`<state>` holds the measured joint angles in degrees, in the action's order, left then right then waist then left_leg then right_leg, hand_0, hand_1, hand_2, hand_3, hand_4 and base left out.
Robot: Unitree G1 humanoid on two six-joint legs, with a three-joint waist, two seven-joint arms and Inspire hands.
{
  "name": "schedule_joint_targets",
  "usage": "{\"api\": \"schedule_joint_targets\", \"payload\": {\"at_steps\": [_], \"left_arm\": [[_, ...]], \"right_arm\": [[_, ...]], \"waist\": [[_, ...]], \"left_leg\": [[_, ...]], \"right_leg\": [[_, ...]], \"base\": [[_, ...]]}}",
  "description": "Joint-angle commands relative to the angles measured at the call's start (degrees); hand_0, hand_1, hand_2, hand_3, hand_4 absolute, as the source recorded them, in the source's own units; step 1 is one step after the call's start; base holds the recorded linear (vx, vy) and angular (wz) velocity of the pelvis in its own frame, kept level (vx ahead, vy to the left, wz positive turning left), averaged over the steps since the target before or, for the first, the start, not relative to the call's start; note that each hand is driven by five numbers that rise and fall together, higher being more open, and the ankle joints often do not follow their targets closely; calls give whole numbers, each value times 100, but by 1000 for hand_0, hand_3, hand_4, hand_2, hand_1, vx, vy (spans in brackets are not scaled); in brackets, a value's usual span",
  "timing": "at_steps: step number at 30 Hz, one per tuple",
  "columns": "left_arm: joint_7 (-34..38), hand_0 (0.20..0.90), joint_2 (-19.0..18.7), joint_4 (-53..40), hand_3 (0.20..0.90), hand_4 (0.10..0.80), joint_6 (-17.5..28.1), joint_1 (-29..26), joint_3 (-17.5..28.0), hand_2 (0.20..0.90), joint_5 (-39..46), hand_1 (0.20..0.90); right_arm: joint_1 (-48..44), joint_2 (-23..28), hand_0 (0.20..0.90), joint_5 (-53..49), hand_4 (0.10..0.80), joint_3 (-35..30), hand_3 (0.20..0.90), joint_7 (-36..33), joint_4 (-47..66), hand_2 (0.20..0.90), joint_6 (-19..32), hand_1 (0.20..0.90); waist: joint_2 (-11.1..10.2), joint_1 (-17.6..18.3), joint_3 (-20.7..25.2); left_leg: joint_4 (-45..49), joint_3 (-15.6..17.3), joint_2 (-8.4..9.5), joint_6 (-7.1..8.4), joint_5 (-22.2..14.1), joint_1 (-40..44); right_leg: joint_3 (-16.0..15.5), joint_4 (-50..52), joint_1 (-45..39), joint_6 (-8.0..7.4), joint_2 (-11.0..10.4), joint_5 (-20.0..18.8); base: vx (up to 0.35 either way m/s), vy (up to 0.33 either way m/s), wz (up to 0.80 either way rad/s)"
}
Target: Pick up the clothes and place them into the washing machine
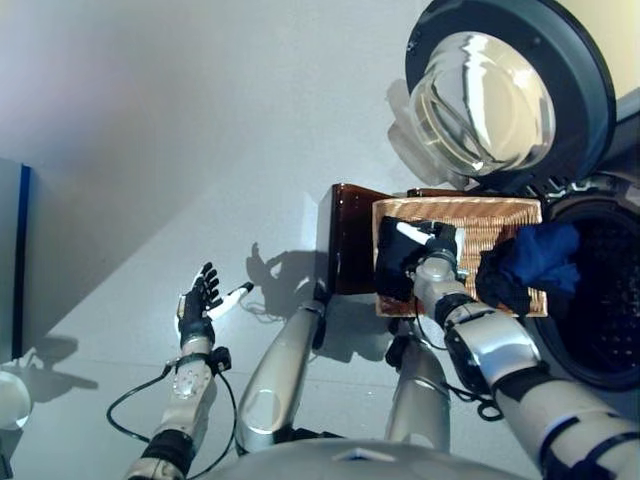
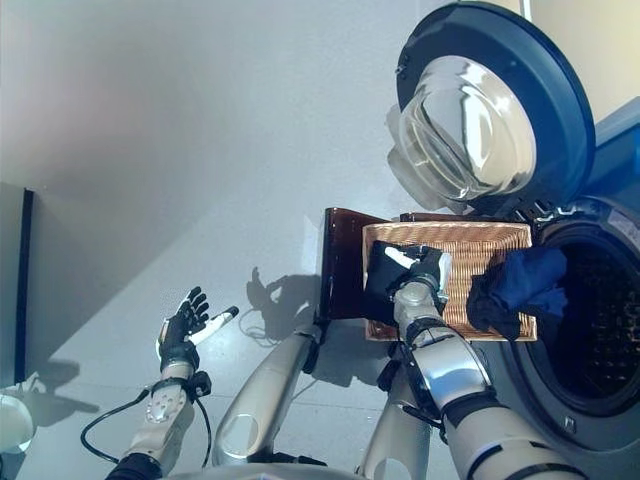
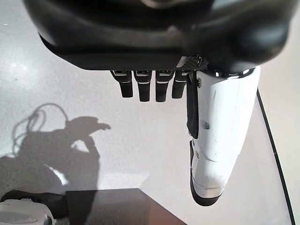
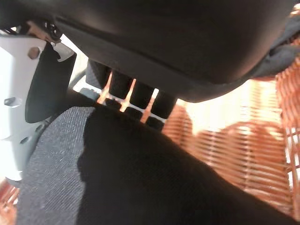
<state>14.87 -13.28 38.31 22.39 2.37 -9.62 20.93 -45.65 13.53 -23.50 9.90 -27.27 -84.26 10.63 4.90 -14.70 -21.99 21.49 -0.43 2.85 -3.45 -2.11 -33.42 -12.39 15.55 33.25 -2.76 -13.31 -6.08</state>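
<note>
**Two garments at the wicker basket, washing machine door open**

Wicker basket (image 1: 500, 215): rectangular, orange-brown weave, resting on a dark brown stand (image 1: 345, 235) just left of the washing machine (image 2: 590, 330). Its near rim is partly covered by cloth and by the robot's arm.

Black garment (image 1: 392, 262): at the basket's left end, under the right hand (image 1: 436, 245). In the right wrist view the dark knit cloth (image 4: 117, 173) fills the foreground and the fingers (image 4: 136, 96) reach down behind it; their tips are hidden, so whether they grip the cloth cannot be told.

Blue garment (image 2: 520, 285): bunched at the basket's right end, hanging over the rim toward the drum opening (image 2: 590, 320). Drum interior is dark and cut off by the picture's edge.

Machine door (image 2: 490, 110): swung fully open, glass bowl facing out, far of the basket.

Left hand (image 1: 200, 300): well apart on the left, above the grey floor (image 1: 150, 150), fingers straight and spread, holding nothing.
</note>
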Motion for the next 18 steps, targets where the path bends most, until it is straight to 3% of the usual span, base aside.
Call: {"api": "schedule_joint_targets", "payload": {"at_steps": [1,9,13,17,18], "left_arm": [[-4,900,-246,-135,900,800,242,257,197,900,18,900],[-207,900,-134,205,900,800,237,312,126,900,212,900],[-360,900,18,441,900,800,267,360,-64,900,412,900],[-436,900,118,496,900,800,300,385,-198,900,553,900],[-469,900,238,613,900,800,305,376,-341,900,651,900]], "right_arm": [[49,645,200,-30,300,-69,200,-76,164,200,172,200],[239,1445,200,-492,300,-733,200,-74,522,200,402,200],[360,1695,200,-1001,300,-1241,200,-120,798,200,659,200],[550,1521,200,-1538,300,-1563,200,-67,1128,200,969,200],[671,1242,200,-2200,300,-1889,200,30,1342,200,1305,200]], "waist": [[353,0,372],[524,283,581],[760,453,681],[897,539,743],[1025,591,782]], "left_leg": [[-588,96,-35,368,212,-40],[-787,243,-64,381,242,337],[-958,407,-93,351,437,498],[-1049,487,-98,337,440,598],[-1117,531,-101,329,439,651]], "right_leg": [[7,535,-275,85,113,952],[210,358,-522,48,187,922],[286,217,-572,67,226,747],[383,178,-580,49,246,737],[426,137,-592,33,258,746]], "base": [[32,-2,-15],[16,7,-15],[-29,46,-13],[3,44,-24],[29,21,-19]]}}
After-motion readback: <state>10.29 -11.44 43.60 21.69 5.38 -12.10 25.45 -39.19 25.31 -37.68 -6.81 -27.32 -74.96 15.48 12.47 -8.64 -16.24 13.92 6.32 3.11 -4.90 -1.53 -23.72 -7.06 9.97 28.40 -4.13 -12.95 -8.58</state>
